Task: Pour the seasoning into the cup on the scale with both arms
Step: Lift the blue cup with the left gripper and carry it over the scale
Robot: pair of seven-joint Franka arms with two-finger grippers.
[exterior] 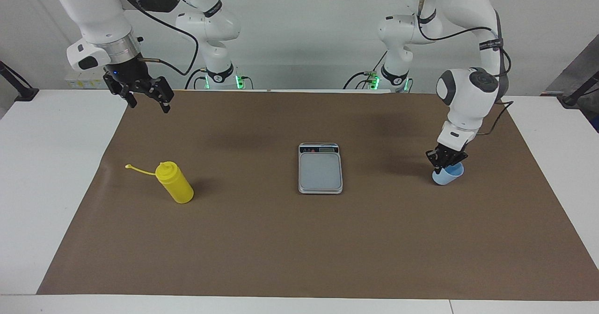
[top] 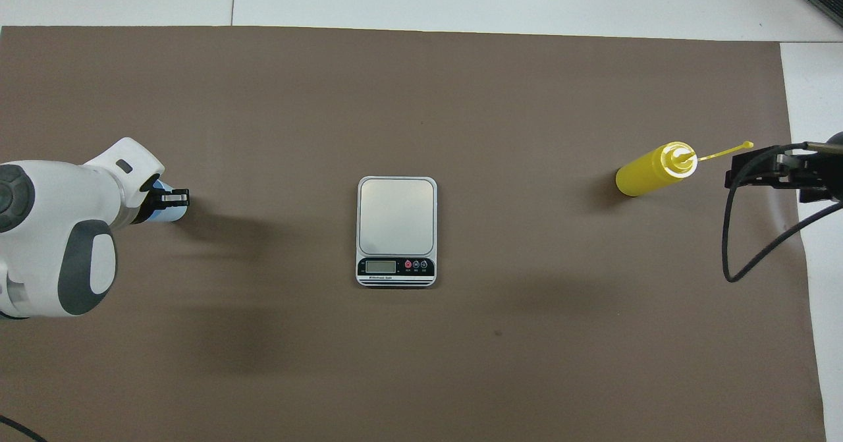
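While the left gripper (exterior: 446,163) is clamped on the rim of the cup (exterior: 448,175), which is at the left arm's end of the brown mat, the right gripper (exterior: 149,99) hangs in the air with its fingers apart over the mat's corner at the right arm's end, well apart from the seasoning bottle (exterior: 174,188). That bottle stands on the mat, its thin tip strap sticking out toward the right arm's end. The scale (exterior: 320,169) lies flat at the middle of the mat between bottle and cup, display strip toward the robots, nothing on its plate. There is one bottle, one cup, one scale and two grippers. Whether the cup holds anything cannot be told.
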